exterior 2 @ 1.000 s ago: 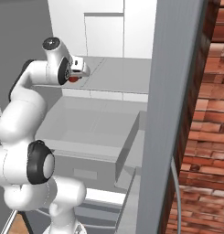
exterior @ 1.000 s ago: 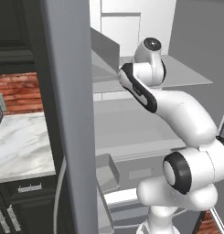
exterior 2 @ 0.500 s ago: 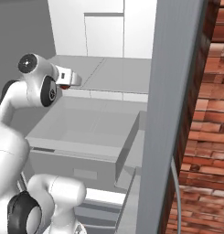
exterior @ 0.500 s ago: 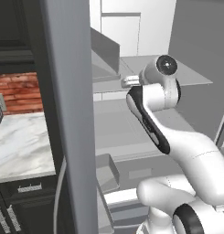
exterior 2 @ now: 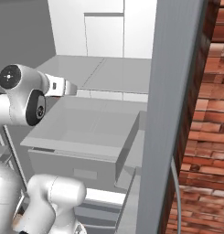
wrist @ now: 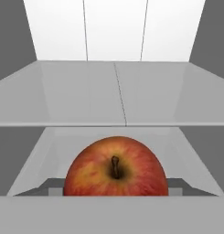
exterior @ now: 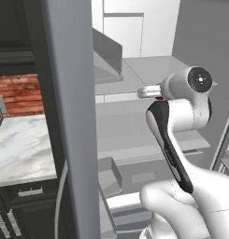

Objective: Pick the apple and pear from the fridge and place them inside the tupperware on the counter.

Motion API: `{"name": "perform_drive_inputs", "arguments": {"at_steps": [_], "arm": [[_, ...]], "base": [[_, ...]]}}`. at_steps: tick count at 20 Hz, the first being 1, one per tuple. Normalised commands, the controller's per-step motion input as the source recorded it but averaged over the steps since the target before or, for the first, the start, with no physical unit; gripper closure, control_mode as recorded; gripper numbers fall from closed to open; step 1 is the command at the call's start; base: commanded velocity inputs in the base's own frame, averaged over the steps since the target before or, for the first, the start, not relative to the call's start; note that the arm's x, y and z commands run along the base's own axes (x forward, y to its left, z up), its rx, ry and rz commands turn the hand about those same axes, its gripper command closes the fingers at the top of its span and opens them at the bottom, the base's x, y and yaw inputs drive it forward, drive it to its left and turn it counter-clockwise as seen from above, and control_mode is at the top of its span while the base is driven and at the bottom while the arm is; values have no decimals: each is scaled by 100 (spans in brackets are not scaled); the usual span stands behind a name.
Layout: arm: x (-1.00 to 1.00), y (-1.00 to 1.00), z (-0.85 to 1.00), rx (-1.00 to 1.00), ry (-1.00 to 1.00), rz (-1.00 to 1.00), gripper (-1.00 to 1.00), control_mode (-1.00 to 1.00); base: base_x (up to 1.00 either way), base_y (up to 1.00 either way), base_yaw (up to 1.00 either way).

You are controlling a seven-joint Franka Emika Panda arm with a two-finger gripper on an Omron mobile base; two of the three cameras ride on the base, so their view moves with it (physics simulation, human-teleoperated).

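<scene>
The apple (wrist: 115, 167), red with a yellow flush and a short dark stem, sits close in front of the hand camera, between the jaws. My gripper (exterior: 150, 92) is shut on it and hangs in front of the open fridge (exterior: 134, 70), pointing in over the glass shelf (wrist: 113, 91). A sliver of the apple's red (exterior: 159, 98) peeks out under the hand. From the right side the gripper (exterior 2: 67, 87) stands above the closed drawer (exterior 2: 86, 132). The marble counter (exterior: 22, 149) lies left of the fridge door. The pear and the tupperware are out of view.
The thick grey fridge door (exterior: 71, 121) stands edge-on between the arm and the counter. A second grey door edge (exterior 2: 170, 114) and a brick wall (exterior 2: 205, 137) close the right side. A door bin (exterior: 109, 172) sticks out low by the arm.
The arm has folded back from the shelf, its wrist swinging outward and lower. The hand has come slightly down and toward the front with the apple still in it.
</scene>
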Motion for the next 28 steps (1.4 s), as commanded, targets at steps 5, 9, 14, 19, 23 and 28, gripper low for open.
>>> {"name": "perform_drive_inputs", "arguments": {"at_steps": [5,9,14,19,23,28], "arm": [[-91,-16,16,0,5,0,100,-100],[-77,-7,11,0,21,-1,100,-100],[-64,-2,0,0,15,-11,100,-100],[-52,-2,-6,0,0,-10,100,100],[0,0,0,0,0,0,100,100],[0,0,0,0,0,0,100,100]], "base": [[0,0,0],[0,0,0],[0,0,0],[-17,0,-3],[-96,0,-12],[-100,0,-5]]}}
